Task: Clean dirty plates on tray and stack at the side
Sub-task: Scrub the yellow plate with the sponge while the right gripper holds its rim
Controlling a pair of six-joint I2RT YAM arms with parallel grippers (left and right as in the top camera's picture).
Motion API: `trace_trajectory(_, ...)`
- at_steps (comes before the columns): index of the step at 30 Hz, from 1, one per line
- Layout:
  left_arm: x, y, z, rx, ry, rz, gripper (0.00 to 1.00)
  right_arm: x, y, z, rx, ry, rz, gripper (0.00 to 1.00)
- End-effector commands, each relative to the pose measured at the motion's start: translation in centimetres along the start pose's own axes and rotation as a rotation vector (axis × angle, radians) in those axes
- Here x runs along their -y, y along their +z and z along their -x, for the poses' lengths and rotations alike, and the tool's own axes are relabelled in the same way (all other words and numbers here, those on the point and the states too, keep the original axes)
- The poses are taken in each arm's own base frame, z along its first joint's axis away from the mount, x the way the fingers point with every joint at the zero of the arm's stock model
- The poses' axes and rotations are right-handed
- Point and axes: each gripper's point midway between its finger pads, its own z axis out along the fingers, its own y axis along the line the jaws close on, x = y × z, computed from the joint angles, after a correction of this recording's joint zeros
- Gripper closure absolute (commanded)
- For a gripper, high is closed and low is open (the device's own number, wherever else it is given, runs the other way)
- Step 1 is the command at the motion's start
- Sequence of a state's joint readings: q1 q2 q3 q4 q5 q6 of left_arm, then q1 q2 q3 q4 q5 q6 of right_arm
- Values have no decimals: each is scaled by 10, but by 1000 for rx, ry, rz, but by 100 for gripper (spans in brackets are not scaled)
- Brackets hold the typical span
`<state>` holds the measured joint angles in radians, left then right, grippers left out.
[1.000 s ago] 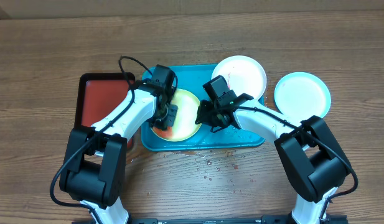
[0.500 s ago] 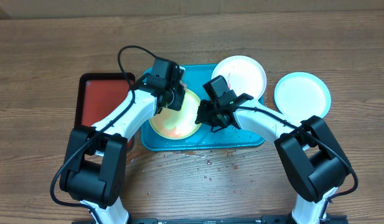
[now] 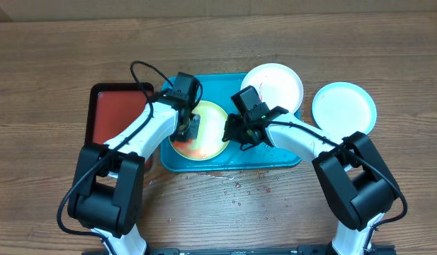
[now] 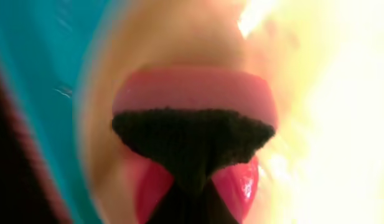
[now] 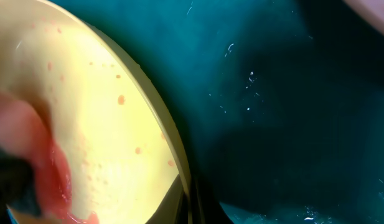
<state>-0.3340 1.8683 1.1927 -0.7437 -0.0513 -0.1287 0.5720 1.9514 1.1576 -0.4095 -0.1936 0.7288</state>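
Small red plastic tray with black rim [image 3: 112, 117] at far left. Left gripper [image 3: 190, 129] presses a dark rough pad [image 4: 192, 140] onto the yellow-green round plastic plate [image 3: 212, 119], which is smeared red. Its jaws are closed on the pad. Right gripper [image 3: 238, 134] is closed on that plate's right rim. The plate lies inside the large bright blue rectangular plastic tray [image 3: 275, 156]. White round plastic plate [image 3: 278, 85] overlaps the blue tray's far right corner, and the pale blue round plastic plate [image 3: 344, 108] lies on the table beyond it.

One plate [image 3: 215, 126] lies in the tray [image 3: 278, 153], a second plate [image 3: 275, 86] overlaps its back right corner, a third plate [image 3: 344, 108] lies further right, a smaller tray [image 3: 112, 113] left.
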Motion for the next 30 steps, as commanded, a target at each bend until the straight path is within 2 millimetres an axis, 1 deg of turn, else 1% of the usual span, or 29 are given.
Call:
trace_trajectory(1,50,-5,-22,-83,148,-290,96,10,6,-3,-1,3,-39,96)
trace_trajectory(3,66,-11,-27,-93,194,-397,96,10,6,-4,-1,3,-39,96)
trace_trajectory(5,74,-14,-25,-79,203,-444,96,10,6,-4,-3,3,-38,96)
trace_trajectory(8,76,-13,-8,-7,215,-443,96,9,6,-5,-11,3,-31,96)
trace_trajectory(11,74,-13,18,98,211,-417,96,8,6,-6,-13,3,-29,96)
trace_trajectory(14,55,-9,48,205,141,-286,96,8,6,-6,-13,3,-29,96)
trace_trajectory(16,34,-8,66,270,72,-160,96,9,6,-6,-13,3,-29,96)
trace_trajectory(18,12,-9,78,320,8,-37,96,9,6,-6,-13,3,-29,96)
trace_trajectory(20,-9,-12,85,354,-38,77,96,9,6,-6,-13,3,-29,96)
trace_trajectory(23,-31,-15,86,368,-65,208,96,9,6,-6,-13,3,-29,96)
trace_trajectory(25,-38,-15,83,358,-70,249,96,9,6,-6,-13,3,-29,96)
trace_trajectory(28,-37,-11,72,315,-91,240,96,8,6,-6,-12,3,-29,96)
trace_trajectory(30,-35,-7,59,261,-112,224,96,8,6,-6,-12,3,-29,96)
